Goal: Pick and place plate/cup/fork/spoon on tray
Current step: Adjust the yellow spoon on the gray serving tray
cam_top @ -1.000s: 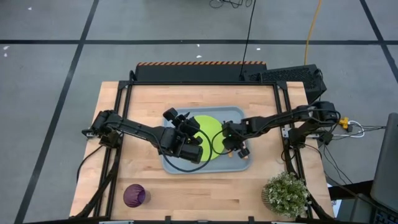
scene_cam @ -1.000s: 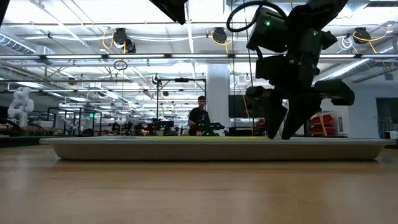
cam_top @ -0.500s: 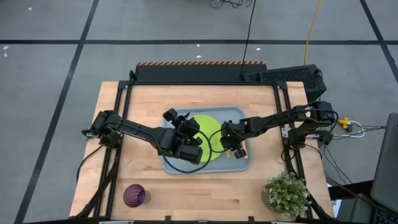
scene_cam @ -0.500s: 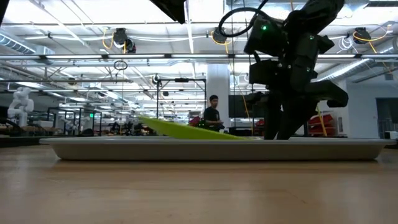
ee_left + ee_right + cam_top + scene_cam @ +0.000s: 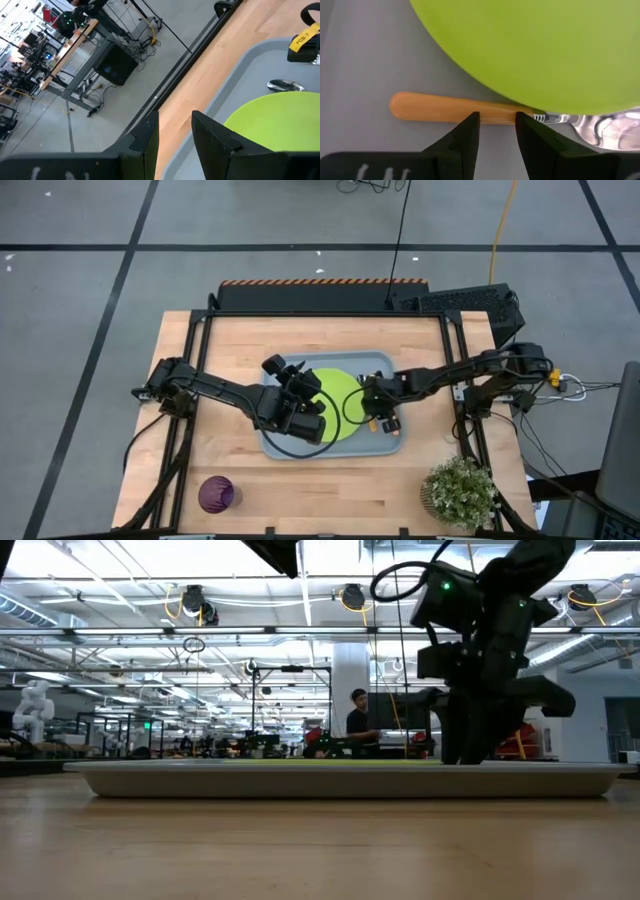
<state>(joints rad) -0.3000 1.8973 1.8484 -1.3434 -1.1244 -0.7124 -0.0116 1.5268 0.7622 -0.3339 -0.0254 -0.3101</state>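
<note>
Lime-green plate (image 5: pixel 335 400) flat in grey-blue tray (image 5: pixel 380 363); purple cup (image 5: pixel 215 494) on worktop (image 5: pixel 420 340), well apart. Right gripper (image 5: pixel 496 127) low, slightly parted astride orange handle (image 5: pixel 440 109), gripping nothing yet. Utensil head half under plate: fork or spoon unclear. Left gripper (image 5: pixel 175 135) parted, empty, over tray.

— What sits at my table's near right corner?
— A small potted plant (image 5: pixel 460 491), upright on the wooden table (image 5: pixel 230 345).
— Beyond the far edge?
— A person (image 5: pixel 360 720) stands in the room behind.
</note>
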